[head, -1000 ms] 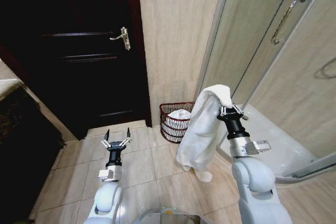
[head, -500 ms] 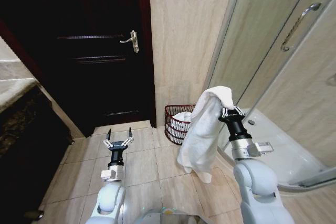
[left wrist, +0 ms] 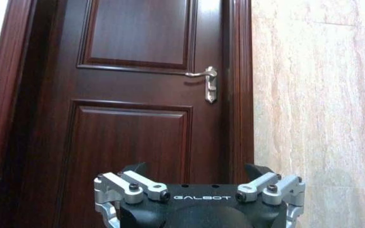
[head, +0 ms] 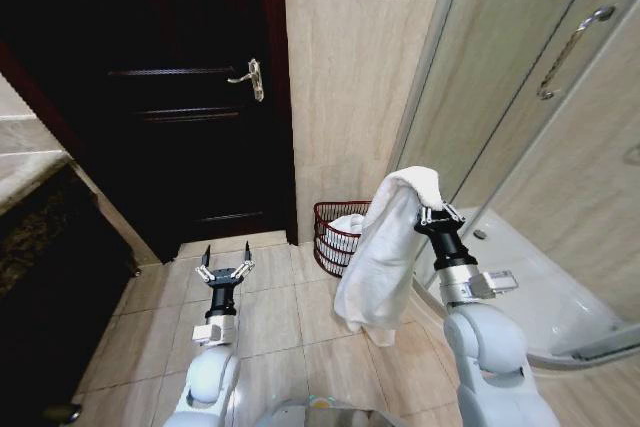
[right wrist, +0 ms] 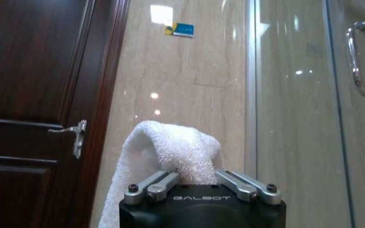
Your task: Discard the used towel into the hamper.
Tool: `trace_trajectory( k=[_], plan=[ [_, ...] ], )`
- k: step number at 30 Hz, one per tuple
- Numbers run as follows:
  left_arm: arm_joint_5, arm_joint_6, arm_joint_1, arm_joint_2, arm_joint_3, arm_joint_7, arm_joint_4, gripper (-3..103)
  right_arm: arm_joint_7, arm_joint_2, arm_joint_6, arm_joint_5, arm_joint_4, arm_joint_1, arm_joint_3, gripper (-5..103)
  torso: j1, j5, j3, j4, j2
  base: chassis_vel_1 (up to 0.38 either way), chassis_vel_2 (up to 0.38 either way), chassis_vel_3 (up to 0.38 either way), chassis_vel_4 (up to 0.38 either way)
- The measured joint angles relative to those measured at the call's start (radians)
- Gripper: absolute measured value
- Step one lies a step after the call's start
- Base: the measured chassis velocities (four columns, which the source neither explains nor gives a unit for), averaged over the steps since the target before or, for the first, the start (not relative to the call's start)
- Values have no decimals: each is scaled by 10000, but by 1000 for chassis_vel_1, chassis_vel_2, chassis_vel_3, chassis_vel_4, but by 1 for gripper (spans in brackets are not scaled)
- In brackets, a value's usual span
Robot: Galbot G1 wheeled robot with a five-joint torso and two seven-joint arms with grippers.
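Towel (head: 385, 247) hangs pinched in the right tool (head: 432, 214) near the hamper (head: 338, 237); left tool (head: 224, 269) spread, facing the door (left wrist: 138, 95).

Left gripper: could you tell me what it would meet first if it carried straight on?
Probably the dark door: the left gripper faces its lower panel squarely, with nothing between, though depth is unclear.

Hamper (head: 342, 236) against the wall (head: 345, 97) — door (head: 190, 97) left, shower (head: 540, 147) right.
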Motion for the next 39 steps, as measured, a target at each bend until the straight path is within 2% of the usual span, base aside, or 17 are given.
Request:
trace_trajectory(
  k=[16, 26, 31, 34, 39],
  plan=[
    [91, 215, 96, -52, 157, -252, -29, 100, -71, -16, -8, 25, -142, 26, 14, 4, -18, 1, -24, 0, -36, -33, 46, 39, -32],
    [331, -4, 100, -84, 206, -343, 75, 100, 75, -11, -58, 142, -22, -83, 82, 4, -19, 0, -31, 0, -51, -35, 89, 85, -31],
    [278, -207, 91, 6, 192, -322, 178, 100, 159, -5, -179, 687, -162, 368, 161, 4, -26, 0, -36, -1, -52, 0, 0, 0, 0],
    [410, -129, 101, 45, 174, -257, 236, 100, 182, -53, -187, 1006, -439, 845, 223, 4, -27, 1, -36, 1, -55, 0, 0, 0, 0],
    [651, -180, 119, 61, 34, -63, 495, 100, 185, -371, -261, 1681, -697, 1480, 373, 4, -4, 1, -5, 3, 0, 0, 0, 0, 0]
  ],
)
